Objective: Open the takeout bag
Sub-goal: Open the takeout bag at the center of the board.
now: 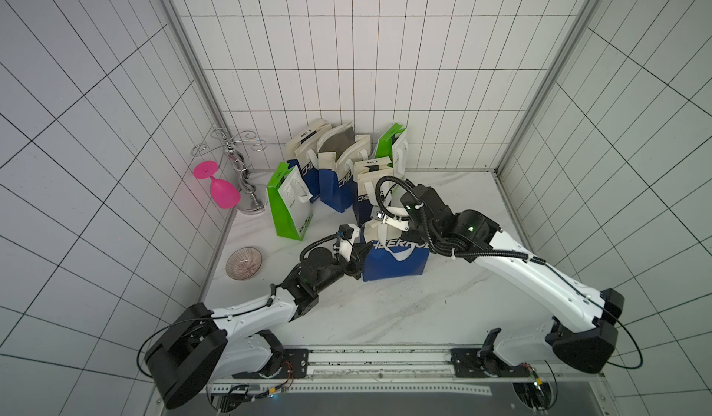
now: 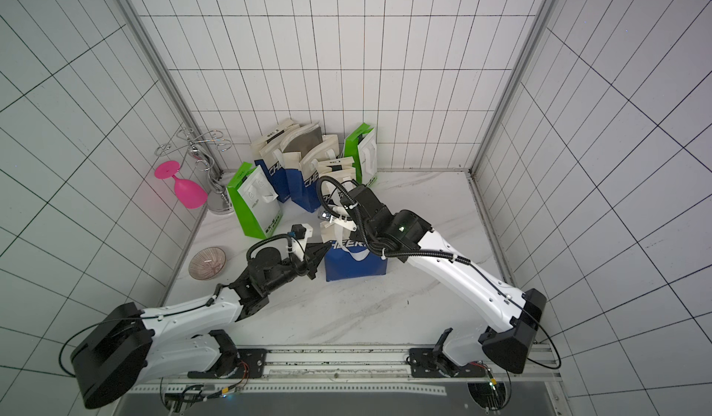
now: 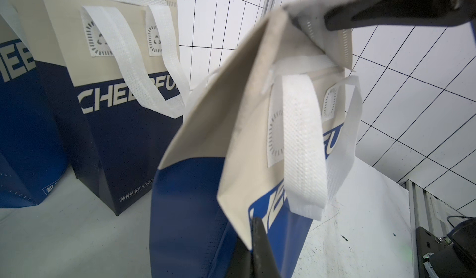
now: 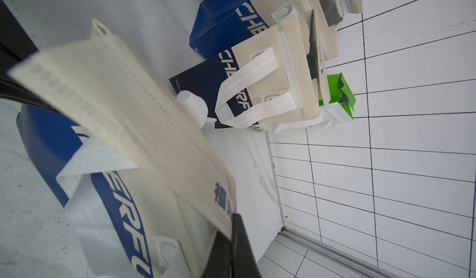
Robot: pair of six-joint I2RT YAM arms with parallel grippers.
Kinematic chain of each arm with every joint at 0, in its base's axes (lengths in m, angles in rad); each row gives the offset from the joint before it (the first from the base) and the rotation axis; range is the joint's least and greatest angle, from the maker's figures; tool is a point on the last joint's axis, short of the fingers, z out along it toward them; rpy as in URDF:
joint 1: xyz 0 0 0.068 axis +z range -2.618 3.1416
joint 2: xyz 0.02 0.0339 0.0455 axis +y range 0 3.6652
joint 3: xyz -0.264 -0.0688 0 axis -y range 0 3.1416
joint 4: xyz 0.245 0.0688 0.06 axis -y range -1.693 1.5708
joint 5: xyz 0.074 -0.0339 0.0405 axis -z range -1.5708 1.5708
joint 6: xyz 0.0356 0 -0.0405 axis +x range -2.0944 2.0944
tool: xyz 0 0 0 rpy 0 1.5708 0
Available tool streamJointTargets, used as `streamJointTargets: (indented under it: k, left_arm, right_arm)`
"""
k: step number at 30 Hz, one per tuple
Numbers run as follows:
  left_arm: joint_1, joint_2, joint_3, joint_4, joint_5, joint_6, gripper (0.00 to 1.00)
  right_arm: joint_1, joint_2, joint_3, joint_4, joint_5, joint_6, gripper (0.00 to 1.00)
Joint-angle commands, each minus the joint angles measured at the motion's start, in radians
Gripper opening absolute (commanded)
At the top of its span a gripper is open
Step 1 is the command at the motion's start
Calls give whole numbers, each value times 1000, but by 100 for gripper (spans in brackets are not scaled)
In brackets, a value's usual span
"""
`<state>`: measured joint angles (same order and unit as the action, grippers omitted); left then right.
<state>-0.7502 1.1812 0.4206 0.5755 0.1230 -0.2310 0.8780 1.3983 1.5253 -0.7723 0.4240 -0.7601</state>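
Note:
The takeout bag point(image 1: 395, 264) point(image 2: 354, 265) stands mid-table; it is blue below and cream on top, with white handles. My left gripper point(image 3: 253, 224) point(image 2: 319, 251) is at its left side and is shut on the corner of a cream top flap point(image 3: 239, 161). From the right, my right gripper point(image 4: 235, 218) is shut on the far end of the folded cream rim point(image 4: 144, 119). In the left wrist view its black fingers point(image 3: 386, 14) pinch the flap's upper edge. The rim is stretched between the two grippers. The inside of the bag does not show.
Several more blue-and-cream bags point(image 1: 335, 171) and two green-and-white bags point(image 1: 289, 210) point(image 1: 393, 144) stand close behind. A pink goblet point(image 1: 220, 191) hangs on a metal rack point(image 1: 244, 179) at the back left. A glass bowl point(image 1: 244, 262) lies near the left wall.

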Motion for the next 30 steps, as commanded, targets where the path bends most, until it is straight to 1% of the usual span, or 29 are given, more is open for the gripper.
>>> streamJointTargets:
  k: [1,4,11,19,24,28,30]
  left_arm:
    - [3,24,-16,-128,-20,21,0]
    - [2,23,-15,-148,-31,25,0]
    - [4,29,-16,-177,-59,28,0]
    - [3,49,-6,-203,-74,47,0]
    - [3,64,0,-206,-71,52,0]
    - [3,64,1,-214,-79,58,0]
    - [3,63,3,-214,-75,57,0]
  right_arm:
    - [-7,-17,176,87,120,-66,0]
    - [-6,-13,170,118,147,-107,0]
    - [-8,4,185,153,168,-177,0]
    - [-8,-5,162,218,179,-258,0]
    - [-14,-25,114,219,143,-247,0]
    - [-16,-50,40,227,106,-277,0]
    - [-20,-62,22,219,82,-247,0]
